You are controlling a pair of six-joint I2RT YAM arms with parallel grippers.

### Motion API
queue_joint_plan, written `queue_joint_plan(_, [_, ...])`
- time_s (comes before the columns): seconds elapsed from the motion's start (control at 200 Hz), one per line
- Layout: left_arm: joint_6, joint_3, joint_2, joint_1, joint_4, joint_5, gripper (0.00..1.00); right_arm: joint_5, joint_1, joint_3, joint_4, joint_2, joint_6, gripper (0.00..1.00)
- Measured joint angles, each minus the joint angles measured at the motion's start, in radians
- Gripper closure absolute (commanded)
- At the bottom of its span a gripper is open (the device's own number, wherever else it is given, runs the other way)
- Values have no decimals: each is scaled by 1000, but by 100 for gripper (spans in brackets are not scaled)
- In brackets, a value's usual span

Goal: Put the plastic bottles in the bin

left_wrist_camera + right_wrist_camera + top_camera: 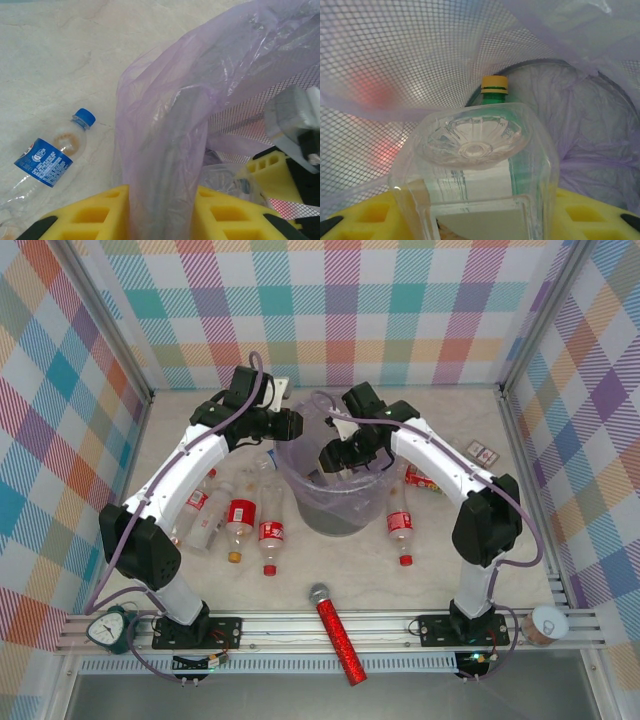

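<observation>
Clear bottle (470, 145) clamped in right pincer (480, 220) within bin (300, 490) mouth, frame centre. Bag fold (165, 150) flanked by left pincer (160, 215) fingers; grip cannot be told.

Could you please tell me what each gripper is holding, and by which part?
The left gripper pinches the bin bag at its raised rim; the right gripper holds a clear bottle by the sides of its body.

Bin (335, 518): upright at frame centre, your lavender liner (165, 130) bunched.
Clear bottle (475, 165): base toward you, inside bin.
Green bottle (494, 96): yellow cap, behind it.
Red-labelled bottles (270, 532): lying lower-left and right.
</observation>
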Motion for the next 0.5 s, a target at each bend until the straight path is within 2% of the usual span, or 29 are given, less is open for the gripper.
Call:
queue_joint_plan(0.335, [-2, -2, -1, 0, 1, -1, 69, 14, 0, -19, 29, -9, 4, 24])
queue_joint_plan(0.5, [-2, -2, -1, 0, 1, -1, 69, 22, 0, -18, 28, -36, 4, 23])
